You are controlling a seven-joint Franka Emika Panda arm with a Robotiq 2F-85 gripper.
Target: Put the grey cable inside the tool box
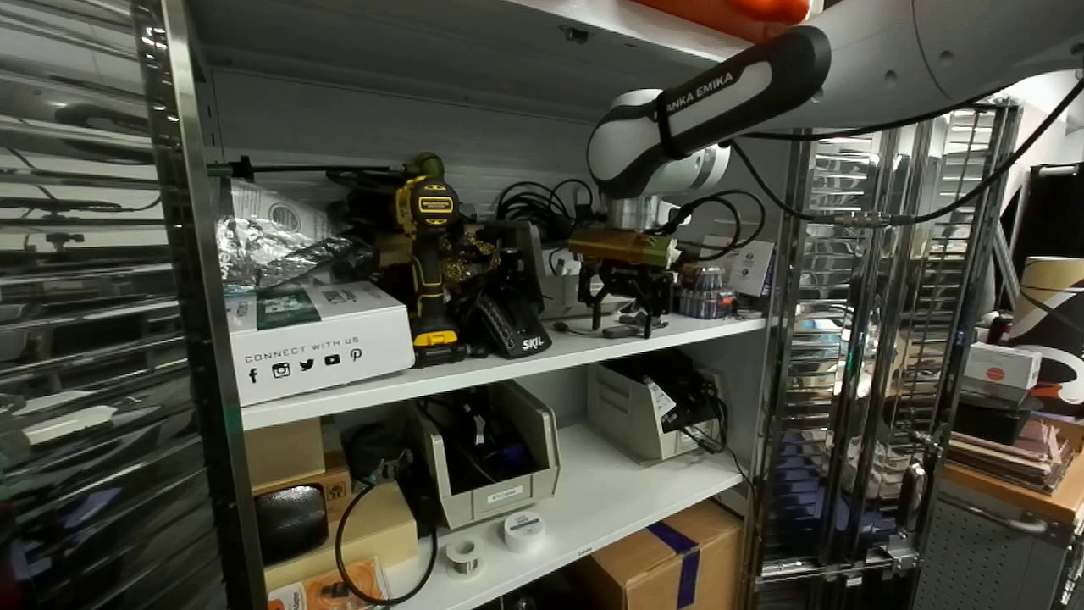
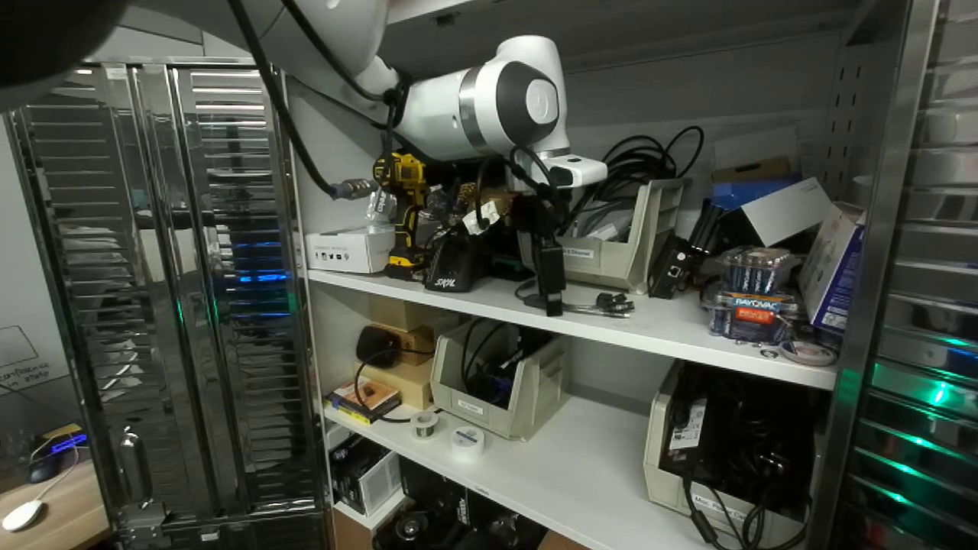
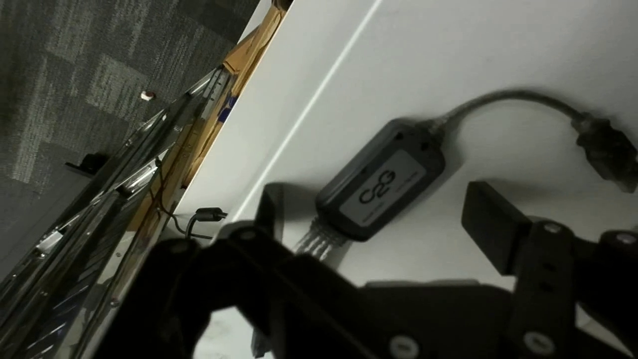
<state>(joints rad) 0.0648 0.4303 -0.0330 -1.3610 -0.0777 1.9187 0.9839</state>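
Observation:
The grey cable (image 3: 381, 179) lies on the upper shelf in the wrist view, with a dark grey C2G adapter body, a thin lead to a dark plug, and clear-grey leads partly hidden by a finger. It also shows below the gripper in both exterior views (image 1: 628, 326) (image 2: 607, 305). My gripper (image 3: 374, 209) is open and points down, its fingers either side of the adapter, not closed on it; it also shows in both exterior views (image 1: 622, 329) (image 2: 552, 312). A beige open bin (image 2: 592, 260) (image 1: 559, 295), a possible tool box, stands behind the gripper, holding cables.
Batteries (image 2: 752, 313) and boxes stand along the upper shelf. A yellow drill (image 1: 430, 263), black SKIL tool (image 1: 512, 326) and white box (image 1: 326, 339) stand there too. Two more beige bins (image 2: 475, 405) (image 2: 665, 489) are on the shelf below. Metal cabinet doors (image 1: 855, 356) flank the shelves.

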